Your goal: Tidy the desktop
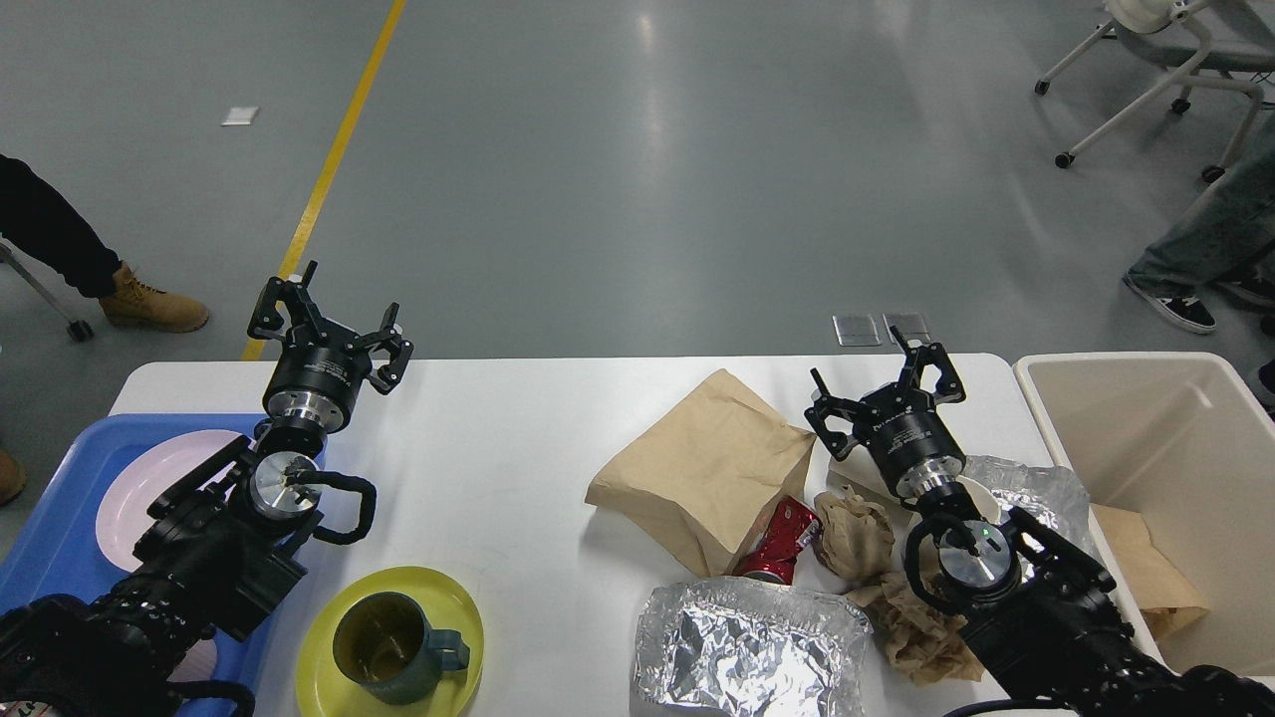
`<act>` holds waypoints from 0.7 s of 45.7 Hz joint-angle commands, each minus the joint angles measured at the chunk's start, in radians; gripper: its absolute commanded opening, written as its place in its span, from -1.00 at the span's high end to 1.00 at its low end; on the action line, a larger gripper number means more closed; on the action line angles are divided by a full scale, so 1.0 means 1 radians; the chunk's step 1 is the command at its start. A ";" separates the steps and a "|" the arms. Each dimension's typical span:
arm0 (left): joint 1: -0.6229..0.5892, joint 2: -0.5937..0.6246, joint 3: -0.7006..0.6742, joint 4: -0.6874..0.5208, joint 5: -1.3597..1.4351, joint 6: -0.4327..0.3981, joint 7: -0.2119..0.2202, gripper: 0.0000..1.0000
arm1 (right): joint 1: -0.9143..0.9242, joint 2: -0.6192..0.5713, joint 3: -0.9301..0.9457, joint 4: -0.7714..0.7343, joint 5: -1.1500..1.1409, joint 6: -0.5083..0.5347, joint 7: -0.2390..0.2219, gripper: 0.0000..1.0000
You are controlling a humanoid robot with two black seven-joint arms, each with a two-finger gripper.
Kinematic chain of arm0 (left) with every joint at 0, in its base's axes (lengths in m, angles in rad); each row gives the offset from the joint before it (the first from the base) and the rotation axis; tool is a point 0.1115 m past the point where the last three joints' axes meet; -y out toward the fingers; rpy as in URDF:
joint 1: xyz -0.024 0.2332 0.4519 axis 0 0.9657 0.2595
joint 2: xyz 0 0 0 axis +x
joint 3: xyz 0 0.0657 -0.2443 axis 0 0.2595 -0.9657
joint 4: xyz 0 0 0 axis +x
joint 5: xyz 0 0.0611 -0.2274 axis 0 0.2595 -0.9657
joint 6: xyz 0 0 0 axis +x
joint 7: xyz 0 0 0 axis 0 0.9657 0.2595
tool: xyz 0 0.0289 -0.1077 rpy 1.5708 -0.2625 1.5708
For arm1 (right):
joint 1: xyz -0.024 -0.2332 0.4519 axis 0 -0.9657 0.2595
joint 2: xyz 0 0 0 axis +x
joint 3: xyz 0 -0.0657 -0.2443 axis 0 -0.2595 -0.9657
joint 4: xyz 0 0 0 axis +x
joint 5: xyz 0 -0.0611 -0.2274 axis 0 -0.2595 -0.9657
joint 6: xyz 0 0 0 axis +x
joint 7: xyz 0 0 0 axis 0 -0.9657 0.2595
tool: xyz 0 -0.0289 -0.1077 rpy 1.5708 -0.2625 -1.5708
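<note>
The white desktop [498, 448] spans the lower half of the head view. On its right part lie a brown paper bag [702, 463], a crushed red can [779, 543], crumpled brown paper [857, 533] and a foil tray [742, 647]. A dark green mug [388, 647] stands on a yellow plate [324, 657] near the front. My left gripper [329, 319] is open and empty above the desktop's back left. Over the litter my right gripper [887, 383] hangs open, holding nothing.
A blue tray [60, 518] holding a pink plate [149, 478] sits at the left edge. A beige bin [1175, 478] with brown paper inside stands right of the desktop. More foil [1036, 493] lies by the bin. People's legs and a chair are on the floor beyond.
</note>
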 commanded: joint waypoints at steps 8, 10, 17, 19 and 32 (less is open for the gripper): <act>-0.013 0.006 0.013 -0.003 0.010 -0.004 0.061 -0.92 | 0.000 0.000 0.000 0.001 0.000 0.000 0.000 -1.00; -0.019 0.008 0.016 -0.002 0.010 -0.003 0.077 -0.92 | 0.000 0.000 0.000 0.001 0.000 0.000 0.000 -1.00; -0.036 0.017 0.016 -0.002 0.009 -0.001 0.078 -0.92 | 0.000 0.000 0.000 0.000 0.000 0.000 0.000 -1.00; -0.038 0.020 0.016 -0.002 0.009 -0.001 0.078 -0.92 | 0.000 0.000 0.000 0.001 0.000 0.001 0.000 -1.00; -0.120 0.156 0.179 -0.002 0.021 -0.030 0.080 -0.92 | 0.000 0.000 0.000 0.001 0.000 0.000 0.000 -1.00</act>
